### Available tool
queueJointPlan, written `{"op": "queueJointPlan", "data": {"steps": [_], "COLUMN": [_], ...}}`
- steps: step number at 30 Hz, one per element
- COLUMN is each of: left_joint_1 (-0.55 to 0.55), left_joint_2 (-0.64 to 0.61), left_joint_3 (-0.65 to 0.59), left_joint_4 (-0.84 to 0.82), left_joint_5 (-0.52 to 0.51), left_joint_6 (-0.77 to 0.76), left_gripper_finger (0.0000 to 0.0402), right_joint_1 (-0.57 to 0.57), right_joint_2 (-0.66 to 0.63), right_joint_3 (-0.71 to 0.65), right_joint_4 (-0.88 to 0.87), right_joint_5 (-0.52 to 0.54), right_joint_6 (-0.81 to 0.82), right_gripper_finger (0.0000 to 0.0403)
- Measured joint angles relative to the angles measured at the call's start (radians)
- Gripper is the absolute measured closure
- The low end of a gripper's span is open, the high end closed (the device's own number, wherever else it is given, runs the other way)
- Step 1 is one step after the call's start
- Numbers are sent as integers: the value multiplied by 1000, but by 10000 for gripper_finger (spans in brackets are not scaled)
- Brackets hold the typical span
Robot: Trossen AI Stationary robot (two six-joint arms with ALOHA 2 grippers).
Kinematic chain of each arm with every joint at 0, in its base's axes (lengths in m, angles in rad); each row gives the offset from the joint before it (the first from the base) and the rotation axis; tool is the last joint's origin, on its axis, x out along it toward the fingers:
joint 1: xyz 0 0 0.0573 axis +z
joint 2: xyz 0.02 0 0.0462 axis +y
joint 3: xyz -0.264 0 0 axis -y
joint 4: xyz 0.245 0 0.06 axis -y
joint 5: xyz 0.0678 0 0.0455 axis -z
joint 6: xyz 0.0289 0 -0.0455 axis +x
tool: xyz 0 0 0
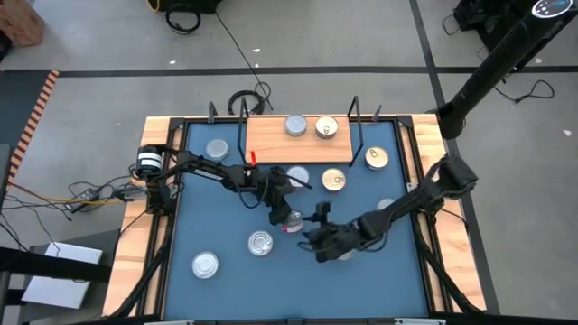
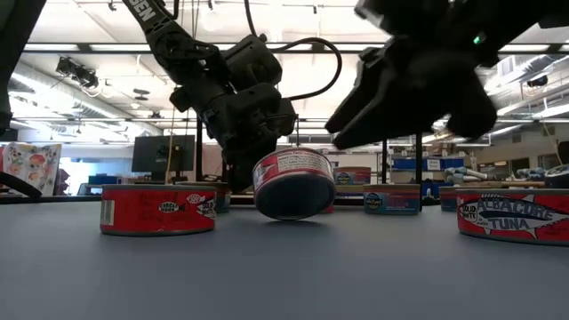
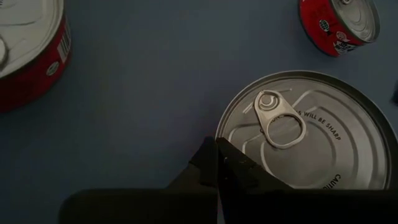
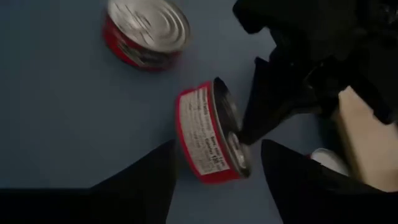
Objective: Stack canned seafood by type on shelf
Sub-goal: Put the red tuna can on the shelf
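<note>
A blue table mat (image 1: pixel 226 280) covers the wood-rimmed table; black cables (image 1: pixel 194 16) lie on the grey floor beyond.

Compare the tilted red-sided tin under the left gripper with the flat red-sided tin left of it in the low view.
The tilted red-sided round tin stands propped on its edge, one flat face turned toward the low camera; the flat red-sided round tin lies level on the blue table. The tilted one sits against the shut left gripper; nothing touches the flat one. Both are small, round, with red printed sides.
</note>
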State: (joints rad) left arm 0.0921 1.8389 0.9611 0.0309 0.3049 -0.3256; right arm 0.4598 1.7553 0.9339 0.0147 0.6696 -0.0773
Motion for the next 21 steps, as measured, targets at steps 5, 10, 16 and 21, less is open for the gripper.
{"op": "queueJointPlan", "data": {"steps": [5, 10, 16, 21], "left_joint_1": [0, 0, 0, -1], "left_joint_2": [0, 0, 0, 1], "left_joint_3": [0, 0, 0, -2], "left_joint_4": [-1, -1, -1, -9], "left_joint_5": [1, 2, 3, 9], "left_joint_6": [0, 0, 0, 0], "left_gripper_finger": [401, 401, 401, 401], "right_joint_1": [11, 7, -17, -34], "right_joint_2": [86, 140, 158, 154], "right_joint_3": [89, 117, 116, 116], "right_joint_4": [-37, -55, -64, -63], "right_joint_5": [54, 55, 61, 87], "right_joint_6": [-60, -76, -83, -83], "right_gripper_finger": [151, 154, 170, 211]}}
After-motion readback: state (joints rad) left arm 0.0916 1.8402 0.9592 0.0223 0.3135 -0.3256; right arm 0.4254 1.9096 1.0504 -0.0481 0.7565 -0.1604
